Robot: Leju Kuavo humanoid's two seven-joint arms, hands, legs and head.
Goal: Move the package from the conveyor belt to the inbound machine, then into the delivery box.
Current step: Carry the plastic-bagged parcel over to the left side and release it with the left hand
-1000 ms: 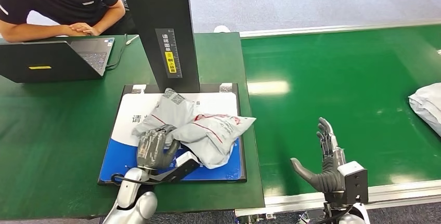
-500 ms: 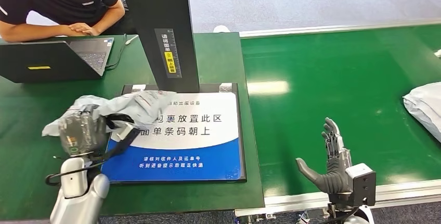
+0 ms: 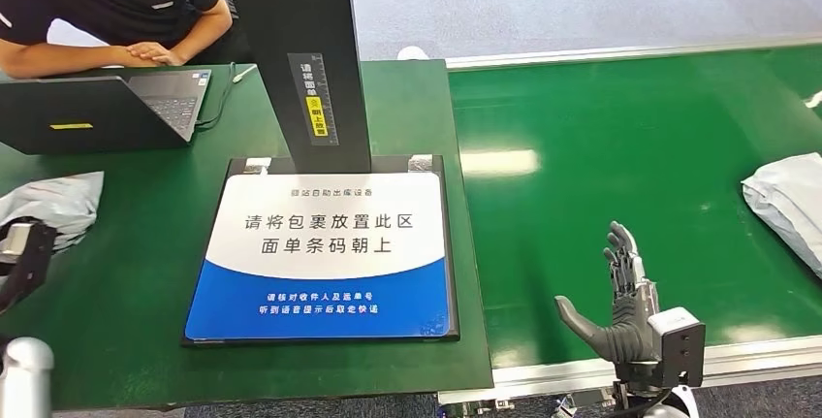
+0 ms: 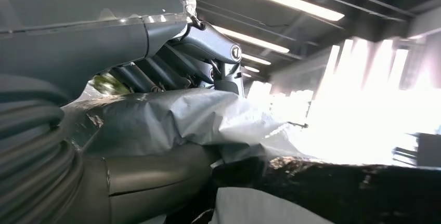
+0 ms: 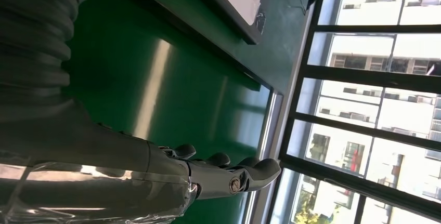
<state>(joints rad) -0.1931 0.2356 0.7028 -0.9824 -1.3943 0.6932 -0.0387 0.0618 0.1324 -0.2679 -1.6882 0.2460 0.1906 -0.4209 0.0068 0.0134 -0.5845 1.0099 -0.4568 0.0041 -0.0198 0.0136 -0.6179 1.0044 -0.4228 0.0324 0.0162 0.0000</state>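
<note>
Holding a grey package [image 4: 171, 117] tight between its fingers and thumb, the left hand [image 4: 156, 52] shows close up in the left wrist view. From the head view, that package [image 3: 53, 200] sits at the far left edge of the green table [image 3: 126, 243], well away from the inbound machine's blue and white pad [image 3: 325, 253] and black post [image 3: 300, 49]. The right hand [image 3: 620, 292] hangs over the green conveyor belt [image 3: 630, 146] with its fingers spread wide and nothing in it. Another grey package [image 3: 787, 205] lies on the belt at the right edge. A person [image 3: 107, 1] sits by a laptop [image 3: 97, 108].
</note>
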